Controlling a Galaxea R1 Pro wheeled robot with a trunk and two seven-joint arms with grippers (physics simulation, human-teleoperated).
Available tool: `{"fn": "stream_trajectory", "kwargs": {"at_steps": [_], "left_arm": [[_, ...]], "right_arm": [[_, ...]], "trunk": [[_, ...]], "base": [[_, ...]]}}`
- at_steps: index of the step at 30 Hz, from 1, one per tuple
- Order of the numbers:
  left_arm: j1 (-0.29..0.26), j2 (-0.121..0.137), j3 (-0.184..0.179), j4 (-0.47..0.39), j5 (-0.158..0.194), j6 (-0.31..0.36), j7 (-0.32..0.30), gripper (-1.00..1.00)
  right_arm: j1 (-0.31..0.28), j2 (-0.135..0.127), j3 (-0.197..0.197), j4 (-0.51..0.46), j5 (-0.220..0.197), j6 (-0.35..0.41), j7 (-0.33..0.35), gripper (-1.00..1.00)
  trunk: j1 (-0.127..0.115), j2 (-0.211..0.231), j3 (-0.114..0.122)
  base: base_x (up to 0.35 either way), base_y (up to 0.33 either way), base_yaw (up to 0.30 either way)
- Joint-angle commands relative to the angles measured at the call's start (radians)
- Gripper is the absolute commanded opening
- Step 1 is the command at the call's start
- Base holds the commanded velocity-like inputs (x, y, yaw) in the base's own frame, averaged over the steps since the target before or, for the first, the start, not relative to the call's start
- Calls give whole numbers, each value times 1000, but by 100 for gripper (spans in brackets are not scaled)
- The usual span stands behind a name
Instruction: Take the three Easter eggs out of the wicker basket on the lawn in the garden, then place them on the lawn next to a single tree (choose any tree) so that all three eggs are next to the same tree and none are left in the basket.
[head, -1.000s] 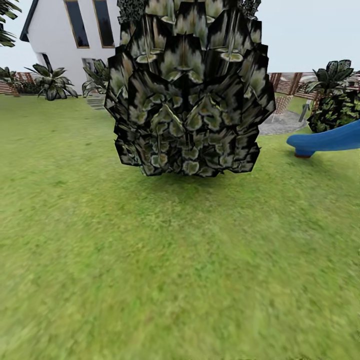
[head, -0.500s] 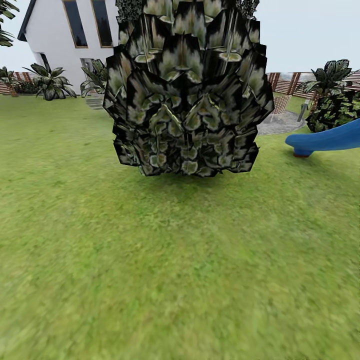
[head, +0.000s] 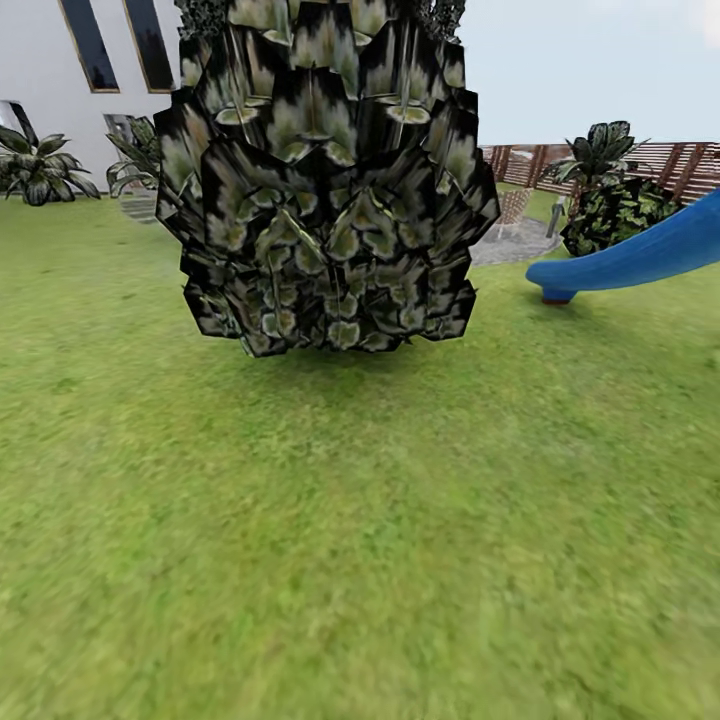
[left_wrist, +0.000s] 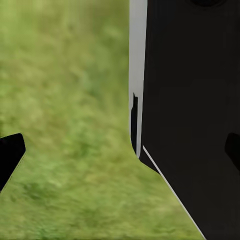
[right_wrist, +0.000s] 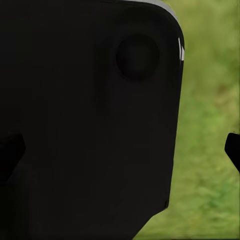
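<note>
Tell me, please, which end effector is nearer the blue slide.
Probably the right: the blue slide lies ahead to the right. Left end effector and right end effector both hang over lawn beside the robot's dark body, far short of it.

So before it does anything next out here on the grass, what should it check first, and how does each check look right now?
1. Basket with the eggs in sight: not ok; the head view shows lawn, a dark leafy bush, a blue slide, a house and a fence.
2. A pale-trunked tree picked out: cannot tell; the foliage ahead shows no trunk.
3. Way ahead open: not ok; the bush stands straight in front.
4. Left pincer empty: ok; grass shows between its tips.
5. Right pincer empty: cannot tell; a black body part blocks most of that view.
6. Ground level: ok, flat grass.
</note>
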Motion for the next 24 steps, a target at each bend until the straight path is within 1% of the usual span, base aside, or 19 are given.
{"fn": "stream_trajectory", "kwargs": {"at_steps": [1, 24], "left_arm": [[0, 0, 0, 0, 0, 0, 0, 100], [0, 0, 0, 0, 0, 0, 0, 100]], "right_arm": [[0, 0, 0, 0, 0, 0, 0, 100], [0, 2, 1, 2, 0, 0, -1, 100]], "trunk": [[0, 0, 0], [0, 0, 0]], "base": [[0, 0, -280], [0, 0, -280]]}}
